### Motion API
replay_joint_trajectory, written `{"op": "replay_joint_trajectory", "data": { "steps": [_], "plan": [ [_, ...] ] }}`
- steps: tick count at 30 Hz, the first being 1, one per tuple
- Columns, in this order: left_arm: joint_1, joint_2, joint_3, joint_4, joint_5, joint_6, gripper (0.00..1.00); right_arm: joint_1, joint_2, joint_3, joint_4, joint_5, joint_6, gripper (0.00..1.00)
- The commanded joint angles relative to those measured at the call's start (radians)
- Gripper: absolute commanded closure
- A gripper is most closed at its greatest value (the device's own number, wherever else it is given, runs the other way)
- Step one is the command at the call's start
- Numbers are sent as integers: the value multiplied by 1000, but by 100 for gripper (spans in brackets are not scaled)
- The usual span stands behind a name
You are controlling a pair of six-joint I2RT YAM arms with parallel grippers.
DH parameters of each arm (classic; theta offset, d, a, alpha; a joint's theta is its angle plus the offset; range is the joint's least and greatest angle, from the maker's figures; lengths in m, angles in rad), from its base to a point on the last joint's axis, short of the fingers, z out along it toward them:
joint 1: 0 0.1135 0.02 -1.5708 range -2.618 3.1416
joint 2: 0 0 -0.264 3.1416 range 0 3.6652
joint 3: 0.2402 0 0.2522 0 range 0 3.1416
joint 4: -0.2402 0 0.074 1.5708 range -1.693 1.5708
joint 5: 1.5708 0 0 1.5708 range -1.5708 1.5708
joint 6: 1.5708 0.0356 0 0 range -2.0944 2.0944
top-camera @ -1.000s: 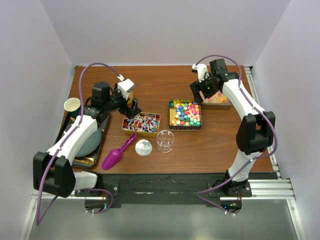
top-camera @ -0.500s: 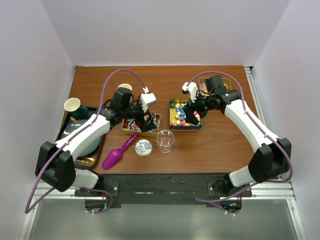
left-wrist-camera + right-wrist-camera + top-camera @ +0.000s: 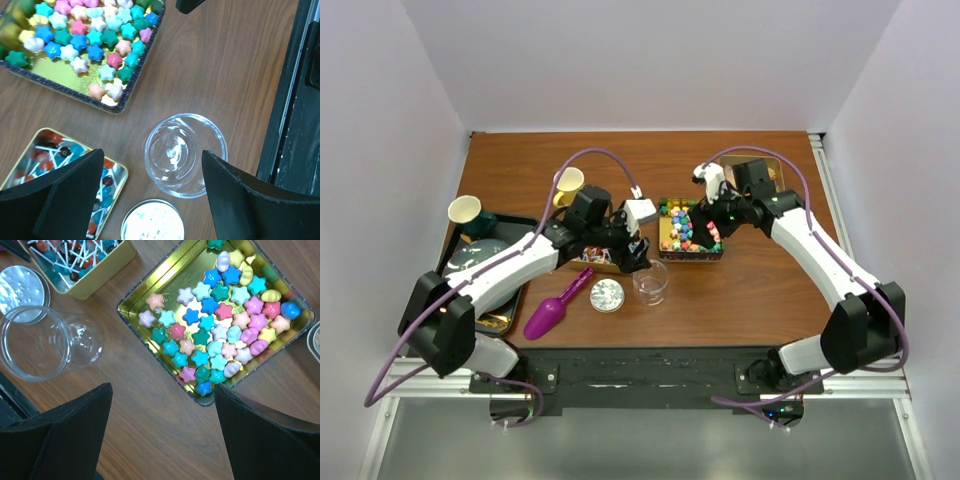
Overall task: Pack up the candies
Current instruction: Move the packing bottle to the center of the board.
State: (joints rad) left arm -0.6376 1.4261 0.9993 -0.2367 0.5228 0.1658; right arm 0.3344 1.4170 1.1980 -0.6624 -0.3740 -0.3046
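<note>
Bright multicoloured star and ball candies fill a gold tray (image 3: 690, 231), which also shows in the right wrist view (image 3: 220, 315) and the left wrist view (image 3: 85, 45). Red, blue and white wrapped candies on sticks lie in a second gold tray (image 3: 65, 175), mostly hidden under my left arm in the top view. A clear empty cup (image 3: 651, 282) stands in front of the trays. My left gripper (image 3: 153, 151) is open and empty above the cup (image 3: 185, 152). My right gripper (image 3: 164, 386) is open and empty over bare table at the multicoloured tray's near edge. The pale orange pieces are hidden behind my right arm.
A purple scoop (image 3: 555, 308) and a round lid (image 3: 608, 295) lie near the front edge. Two cups (image 3: 465, 208) (image 3: 570, 180) stand at the left. A dark tray with a plate (image 3: 480, 268) sits at the far left.
My left gripper moved right, from the wrapped-candy tray to above the clear cup. My right gripper moved from the back-right tray to over the multicoloured tray, then stayed there.
</note>
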Motion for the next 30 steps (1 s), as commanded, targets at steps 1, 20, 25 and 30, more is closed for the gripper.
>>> {"op": "replay_joint_trajectory", "data": {
  "steps": [1,20,25,30],
  "plan": [
    [-33,31,-21,56,-30,-38,17,-3,-93,-34,38,26,35,13],
    [-123,74,-25,42,51,-45,17,-21,-184,-106,30,24,42,12],
    [-126,56,-36,36,28,-58,16,-23,-196,-123,32,33,41,12],
    [-97,-12,42,-74,-236,-5,8,-35,-204,-126,27,44,39,12]
  ]
}}
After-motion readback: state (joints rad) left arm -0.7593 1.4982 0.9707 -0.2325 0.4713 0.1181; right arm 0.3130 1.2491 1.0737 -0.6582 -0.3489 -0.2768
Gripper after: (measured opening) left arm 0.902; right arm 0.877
